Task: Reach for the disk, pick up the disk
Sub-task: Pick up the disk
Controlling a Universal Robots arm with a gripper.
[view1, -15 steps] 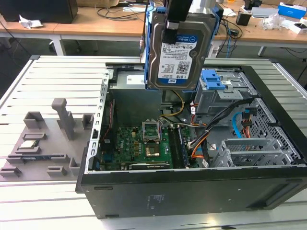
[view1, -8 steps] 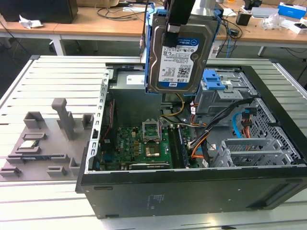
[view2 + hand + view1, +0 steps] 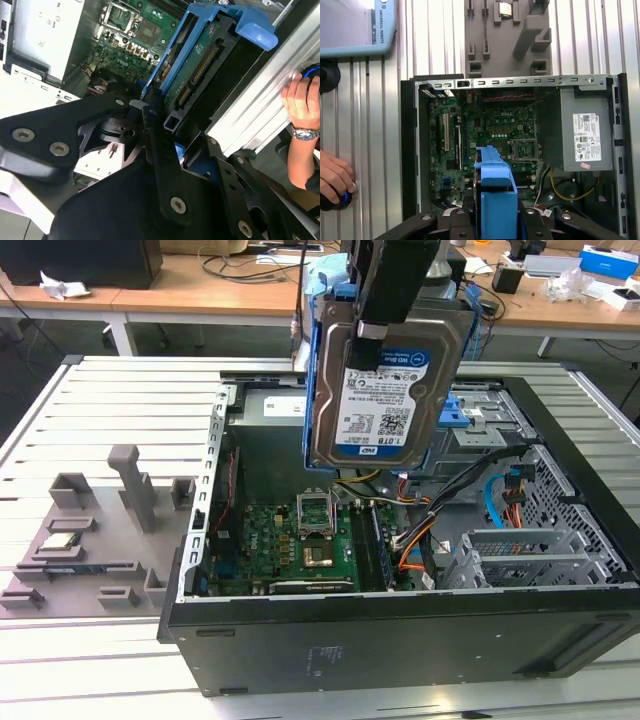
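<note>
Slatted metal table (image 3: 120, 400), open computer case (image 3: 400, 630); hand (image 3: 385, 310) clamps disk (image 3: 385, 390), barcode label outward, lifted above.

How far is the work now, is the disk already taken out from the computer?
The reach and the pick look done: the gripper holds the disk with its jaws shut on the upper edge, lifted above the open computer case, label showing. Its blue rails are still on. Nothing of the pick seems left.
</note>
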